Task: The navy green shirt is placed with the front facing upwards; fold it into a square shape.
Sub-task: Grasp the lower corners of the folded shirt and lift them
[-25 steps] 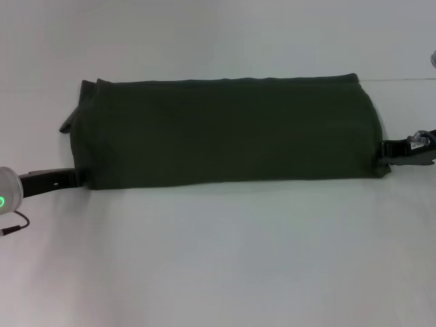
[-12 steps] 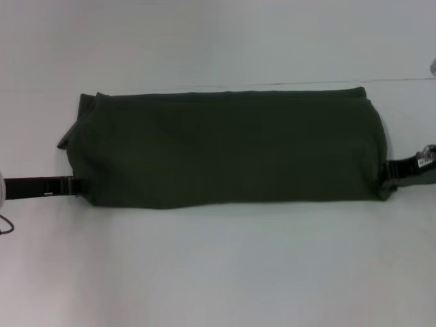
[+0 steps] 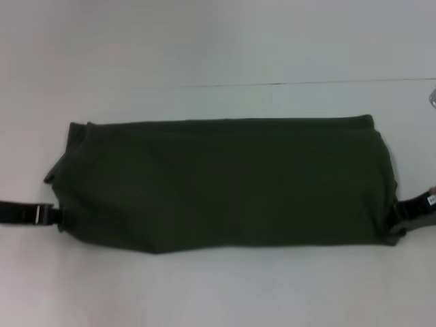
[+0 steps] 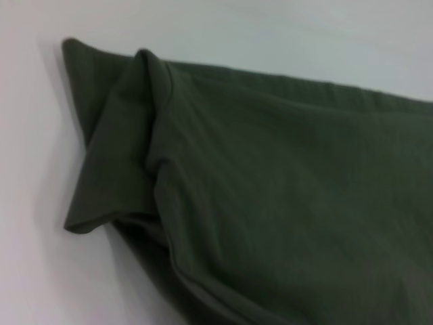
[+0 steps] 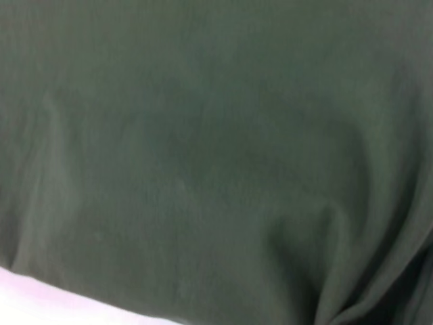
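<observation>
The navy green shirt (image 3: 225,184) lies as a long folded band across the white table, plain green side up, with no lettering showing. My left gripper (image 3: 57,218) meets its near left corner, and the fingertips are hidden in the cloth. At the near right corner my right gripper (image 3: 395,221) grips the same way. In the left wrist view the navy green shirt (image 4: 270,189) shows a folded sleeve flap at its end. Green cloth (image 5: 203,149) fills nearly all of the right wrist view.
The white table (image 3: 218,293) runs all around the shirt, with a thin dark seam (image 3: 306,84) across it behind the shirt. A small pale object (image 3: 432,97) shows at the right edge.
Both grippers have moved toward me, and the shirt has come along with them, sliding nearer across the table. Its band looks wider and its near edge sags in the middle.
</observation>
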